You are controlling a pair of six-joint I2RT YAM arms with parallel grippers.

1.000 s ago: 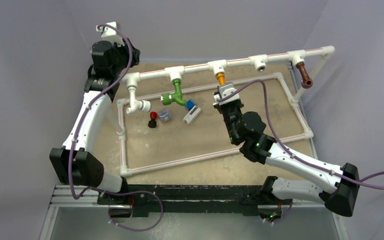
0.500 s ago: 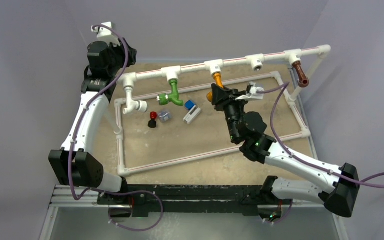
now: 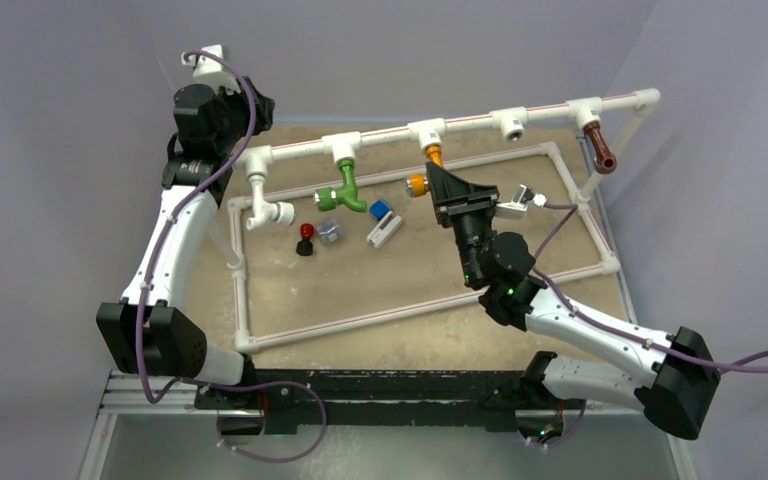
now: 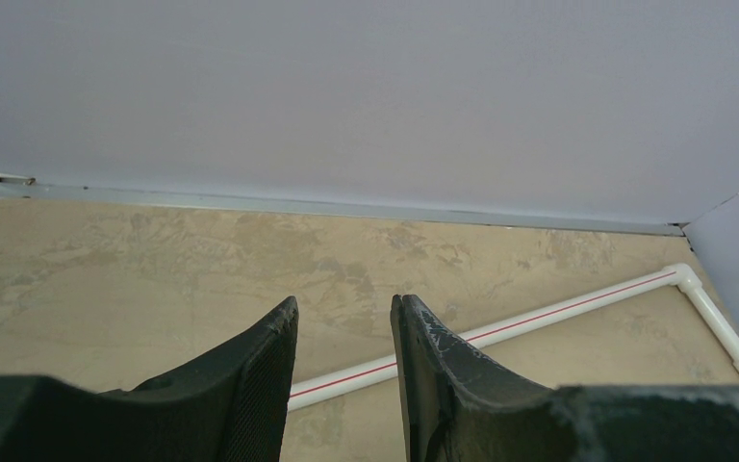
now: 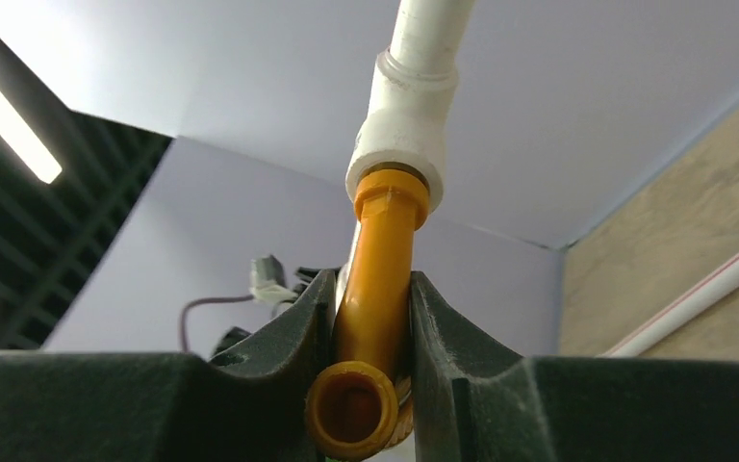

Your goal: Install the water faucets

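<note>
Orange faucet (image 5: 373, 289) sits stem-up in the white tee socket (image 5: 402, 135) on the far rail of the pipe frame (image 3: 250, 290), around mid-rail. Its hex collar is touching the socket mouth and the round spout opening faces the wrist camera. Right gripper (image 5: 370, 281) is clamped on its body, one finger on each side, with the wrist rolled over sideways in the top view. Green faucet (image 3: 345, 188) hangs from the next socket to the left. Brown faucet (image 3: 600, 150) hangs at the far right corner. One socket (image 3: 513, 123) between orange and brown looks empty. Left gripper (image 4: 344, 318) is parked at the far left corner, jaws a narrow gap apart and holding nothing. A red-and-black knob (image 3: 305, 238) and other small loose parts lie on the table (image 3: 410, 290) inside the frame, untouched. Step in hand looks like twisting the orange faucet home in its socket. Can't tell how deep the thread is in. Next move likely calls for more wrist roll while keeping the stem in line with the socket, then letting go without dragging the faucet askew.
</note>
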